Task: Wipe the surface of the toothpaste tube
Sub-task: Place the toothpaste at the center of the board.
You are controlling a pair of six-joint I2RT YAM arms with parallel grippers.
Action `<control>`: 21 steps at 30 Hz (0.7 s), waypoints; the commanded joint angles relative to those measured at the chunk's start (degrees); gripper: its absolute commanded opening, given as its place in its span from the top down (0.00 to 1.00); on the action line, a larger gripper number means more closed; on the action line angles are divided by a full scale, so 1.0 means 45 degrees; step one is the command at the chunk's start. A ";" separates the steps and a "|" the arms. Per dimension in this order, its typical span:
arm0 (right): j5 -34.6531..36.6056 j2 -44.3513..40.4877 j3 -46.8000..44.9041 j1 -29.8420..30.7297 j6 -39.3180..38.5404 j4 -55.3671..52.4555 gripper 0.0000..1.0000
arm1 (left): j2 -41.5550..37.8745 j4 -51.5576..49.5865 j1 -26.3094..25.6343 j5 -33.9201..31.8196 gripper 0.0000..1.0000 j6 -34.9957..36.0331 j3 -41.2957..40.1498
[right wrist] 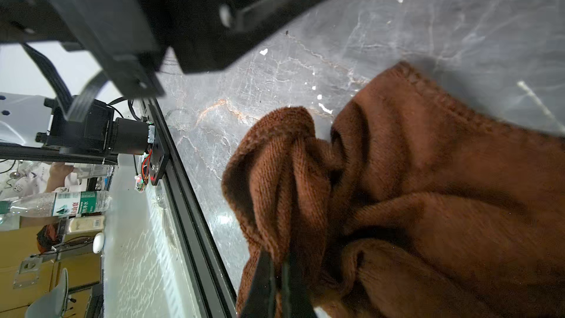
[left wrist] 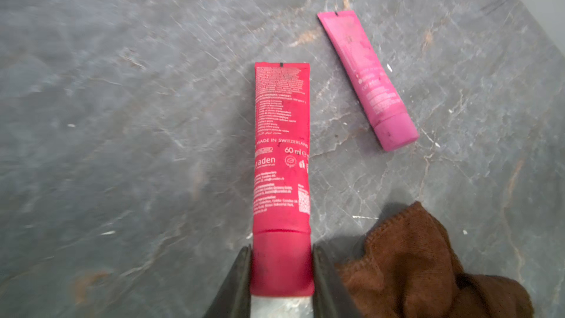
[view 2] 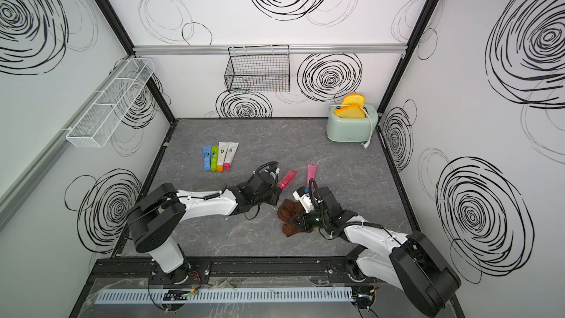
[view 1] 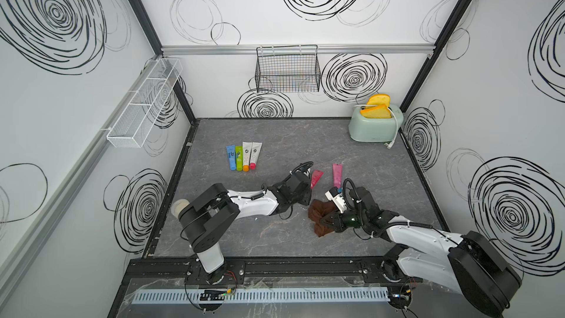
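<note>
On the grey bench, near the middle, I hold the brown cloth bunched in my clenched right end effector, ready to rub. My left end effector grips the red toothpaste tube by its cap, so its long side sticks out free.

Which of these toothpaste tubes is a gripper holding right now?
The red tube, clamped at its cap by the left gripper. The pink tube lies free beside it; the row of four tubes lies apart, farther back.
</note>
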 commanded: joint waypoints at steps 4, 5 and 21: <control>-0.0368 -0.0760 -0.0187 -0.0088 0.0237 -0.0693 1.00 | 0.1239 0.1132 -0.0696 -0.0822 1.00 -0.0632 0.1408; -0.0386 -0.0947 -0.0270 -0.0098 0.0313 -0.0757 1.00 | 0.1365 0.1193 -0.0749 -0.0846 1.00 -0.0681 0.1547; -0.0291 -0.1656 -0.0701 -0.0243 0.1053 -0.1191 1.00 | 0.2950 0.2258 -0.0569 -0.0253 0.98 -0.1093 0.2447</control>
